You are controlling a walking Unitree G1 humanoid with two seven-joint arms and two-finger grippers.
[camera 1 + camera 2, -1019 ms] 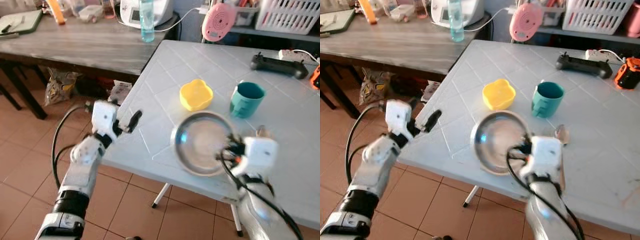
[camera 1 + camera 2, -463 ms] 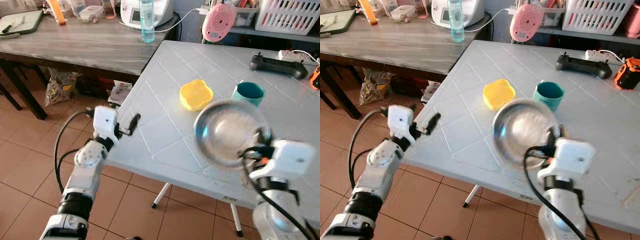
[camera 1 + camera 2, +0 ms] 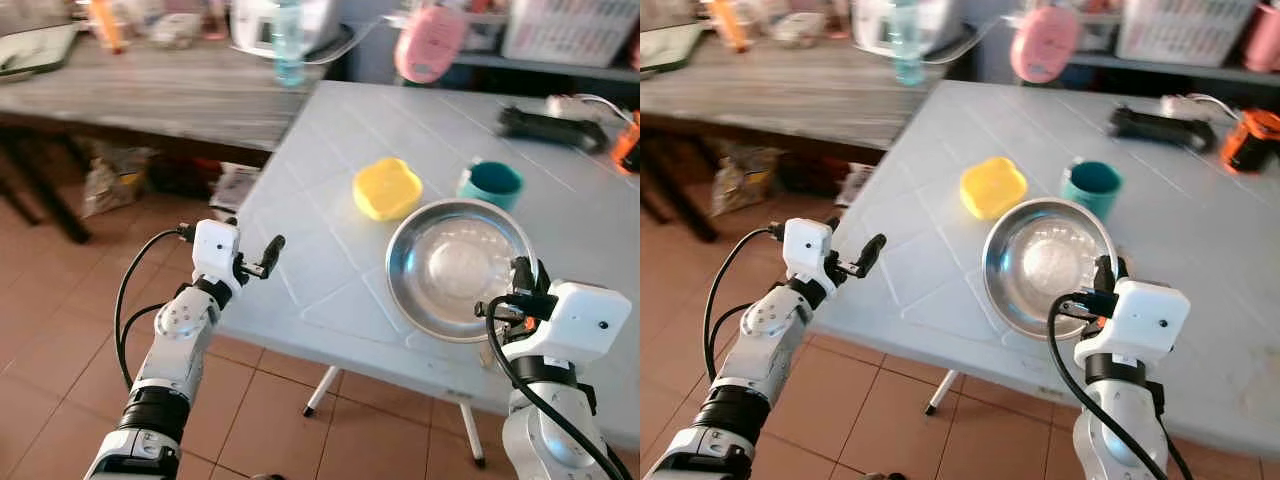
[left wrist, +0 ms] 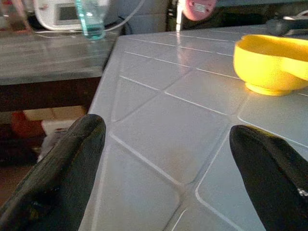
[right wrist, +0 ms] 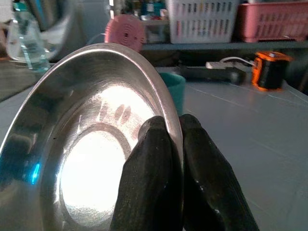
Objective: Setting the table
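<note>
The steel bowl (image 3: 1048,264) is held by its near rim in the right pincer (image 5: 169,144), whose two black fingers are pinched together on that thin edge, one inside the bowl and one outside. The bowl is carried tilted, low over the white worktop (image 3: 940,190), near its front edge; whether its far side rests on the surface cannot be told. Just beyond the bowl from the right pincer stands the teal cup (image 3: 1092,187), and to its left, a little apart from the rim, lies the yellow dish (image 3: 993,187).

The left pincer (image 3: 258,262) is held spread and empty beside the worktop's left edge, pointing across the surface toward the yellow dish, well apart from the bowl.

The chief risk is judged to be the grip itself: a smooth, thin metal rim is held at one point only, so the bowl could pivot or slip between the fingers if it is swung quickly. A second risk lies in the teal cup, which could be knocked over should the bowl be pushed further forward. If released this close to the front edge while tilted, the bowl could slide off.
</note>
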